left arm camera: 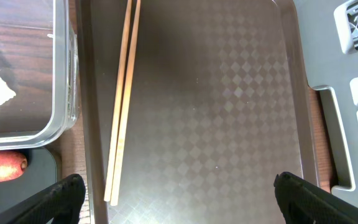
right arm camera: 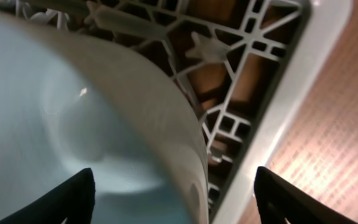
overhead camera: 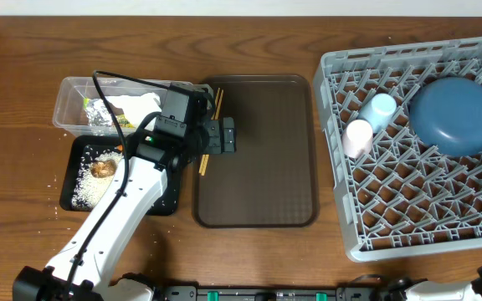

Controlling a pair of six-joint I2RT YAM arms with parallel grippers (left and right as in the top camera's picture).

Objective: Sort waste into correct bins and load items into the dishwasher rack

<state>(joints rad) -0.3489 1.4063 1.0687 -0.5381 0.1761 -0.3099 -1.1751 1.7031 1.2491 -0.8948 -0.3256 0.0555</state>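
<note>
Bowl (right arm camera: 55, 93), pale blue, nearest: propped on edge inside the rack (right arm camera: 294, 74), near its 4 o'clock side, likely for draining. Right claw (right arm camera: 174, 171) open, fingers spread either side of the rim, pinching nothing.

At 8 o'clock on the table (overhead camera: 23, 50), black tray (overhead camera: 164, 202) with rice (overhead camera: 82, 188), brown lump (overhead camera: 101, 168) and carrot (left arm camera: 2, 167): food scraps kept together.

Just past it, left claw (left arm camera: 178, 180) spread wide and empty, hanging well above the brown tray (left arm camera: 229, 112). Aimed toward the chopsticks (left arm camera: 122, 99) along that tray's 9 o'clock edge, side by side and touching, handy for one pinch. Not yet racked.

Beyond, at 10 o'clock, clear tub (overhead camera: 61, 109) with foil (overhead camera: 99, 113) and tissue (overhead camera: 136, 104): dry rubbish.

Farthest, toward 10 o'clock inside the rack, pink cup (overhead camera: 358, 138) and blue cup (overhead camera: 382, 109) leaning together. Dark-blue bowl (overhead camera: 454, 115) just beside them at 3 o'clock, resting across the grid.
</note>
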